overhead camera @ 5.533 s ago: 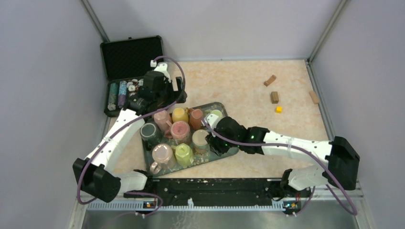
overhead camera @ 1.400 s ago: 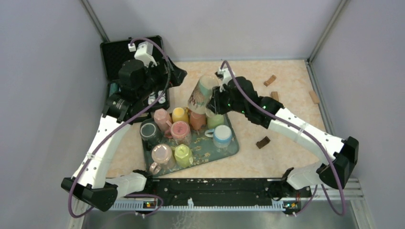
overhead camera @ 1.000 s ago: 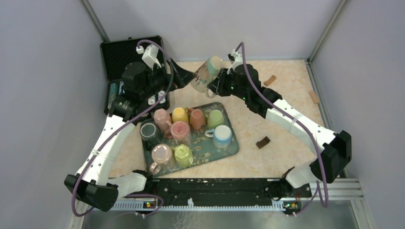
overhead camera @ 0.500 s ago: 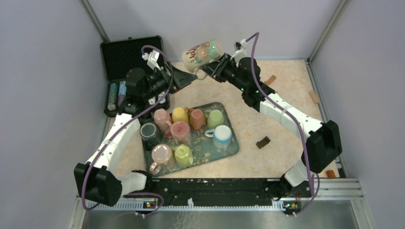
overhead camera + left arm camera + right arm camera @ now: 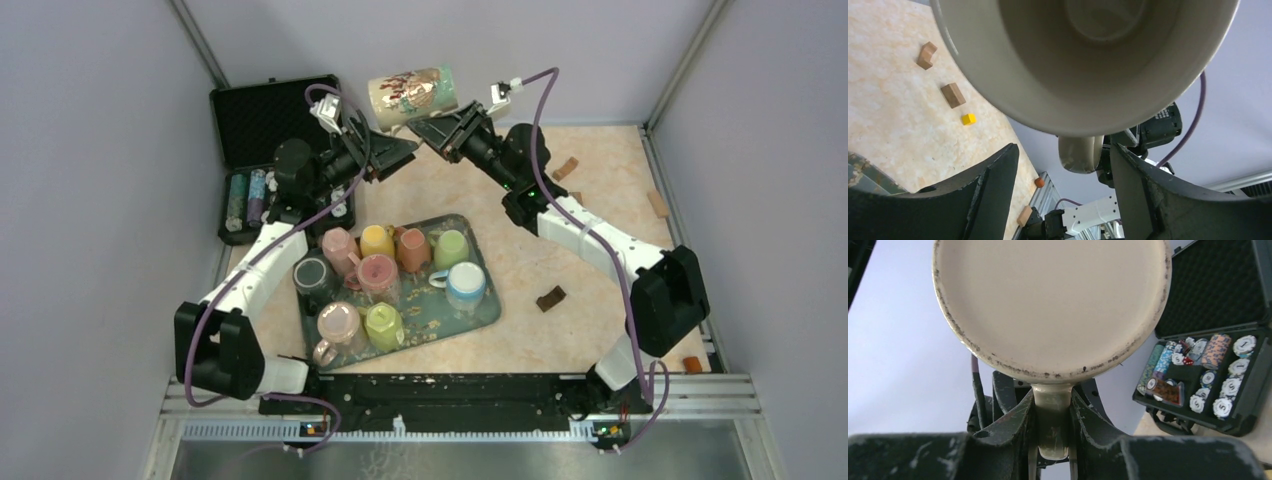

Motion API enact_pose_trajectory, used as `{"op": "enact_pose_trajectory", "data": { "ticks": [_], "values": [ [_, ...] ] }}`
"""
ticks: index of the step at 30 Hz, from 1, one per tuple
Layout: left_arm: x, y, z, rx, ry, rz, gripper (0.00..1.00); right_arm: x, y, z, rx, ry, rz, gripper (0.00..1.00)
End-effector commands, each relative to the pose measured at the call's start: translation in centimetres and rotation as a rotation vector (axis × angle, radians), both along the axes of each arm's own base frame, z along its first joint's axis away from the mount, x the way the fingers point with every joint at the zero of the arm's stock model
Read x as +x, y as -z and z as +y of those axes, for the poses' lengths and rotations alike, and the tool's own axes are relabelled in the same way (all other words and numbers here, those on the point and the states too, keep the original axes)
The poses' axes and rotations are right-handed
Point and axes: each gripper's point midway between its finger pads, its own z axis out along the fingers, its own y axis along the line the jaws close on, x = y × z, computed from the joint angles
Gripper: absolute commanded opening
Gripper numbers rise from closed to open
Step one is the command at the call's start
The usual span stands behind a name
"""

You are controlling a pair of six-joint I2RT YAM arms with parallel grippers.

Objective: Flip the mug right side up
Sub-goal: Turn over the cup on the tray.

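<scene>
A cream mug with a painted pattern hangs on its side high above the table's far edge. My right gripper is shut on the mug's handle; the right wrist view shows the flat base facing the camera. From the left, my left gripper comes up under the mug's open mouth. Its jaws stand apart on either side of the handle without touching it.
A dark tray with several small mugs, some upside down, sits mid-table. An open black case with poker chips lies at the far left. Wooden blocks, a yellow cube and a brown piece lie to the right.
My right arm has raised the mug up and toward the back, off the tray area, tipping it to horizontal. The left gripper has risen to meet it and its jaws have narrowed somewhat.
</scene>
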Motion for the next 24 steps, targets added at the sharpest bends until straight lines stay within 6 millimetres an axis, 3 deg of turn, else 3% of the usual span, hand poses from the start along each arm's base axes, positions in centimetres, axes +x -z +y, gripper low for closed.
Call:
{"op": "enact_pose_trajectory", "data": {
  "ticks": [1,21,24],
  "values": [
    [-0.5,-3.2,0.0,-0.073,0.035,-0.104,0.71,-2.1,-6.4,-1.3,0.201,-0.047,-0.17,0.0],
    [-0.5,-3.3,-0.6,-0.072,0.069,-0.112,0.31,-1.7,-4.7,-0.3,0.205,-0.089,-0.155,0.0],
    [-0.5,-3.4,-0.6,-0.068,0.066,-0.121,0.17,-1.7,-4.1,-0.1,0.194,-0.094,-0.146,0.0]
  ]
}}
